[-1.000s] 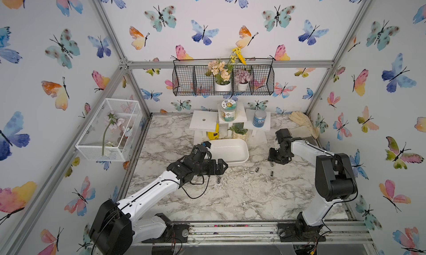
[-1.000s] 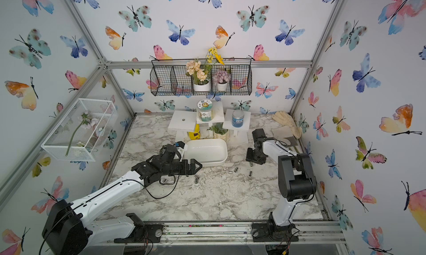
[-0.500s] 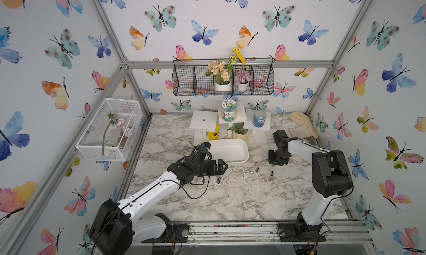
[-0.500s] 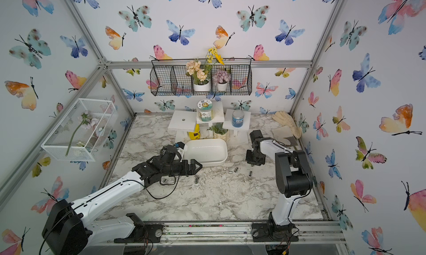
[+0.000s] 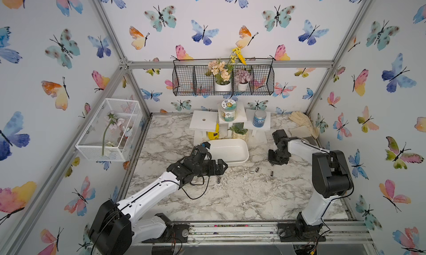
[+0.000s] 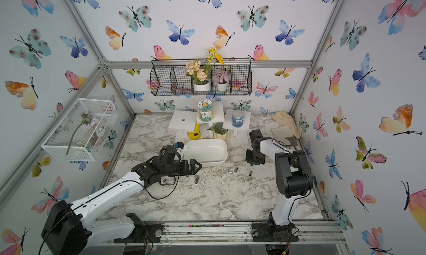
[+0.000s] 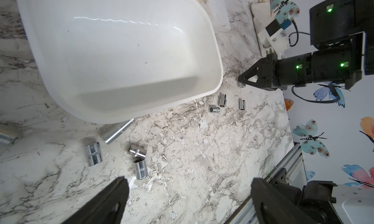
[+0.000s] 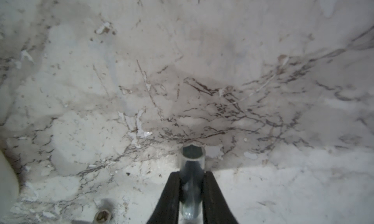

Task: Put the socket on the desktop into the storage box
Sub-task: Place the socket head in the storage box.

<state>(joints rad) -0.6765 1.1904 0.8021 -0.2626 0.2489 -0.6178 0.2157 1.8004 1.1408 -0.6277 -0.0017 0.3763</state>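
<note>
Socket (image 8: pixel 193 156) of shiny chrome, its hexagonal mouth showing, is pinched between the black fingers of the right gripper (image 8: pixel 192 173), low over the desktop (image 8: pixel 202 51) near a corner of the storage box (image 7: pixel 214 51) (whether it touches the marble cannot be told). The box's white interior shows only faint specks. The left gripper (image 7: pixel 188 179) hangs wide open at the box's near side, above several loose sockets (image 7: pixel 93 157) lying on the marble. Three smaller sockets (image 7: pixel 222 100) lie near the box's corner, close to the right gripper. One long socket (image 7: pixel 116 135) is partly tucked under the box's rim, and another socket (image 7: pixel 7 137) is cut off by the frame edge. On the back wall a black wire basket (image 5: pixel 184 81) holds two white pots (image 5: pixel 222 86) of flowers. A white wire-mesh cage (image 5: pixel 92 150) on the side wall holds a pink stemmed flower (image 5: pixel 114 122). In both top views the gripped socket is too small to make out.
</note>
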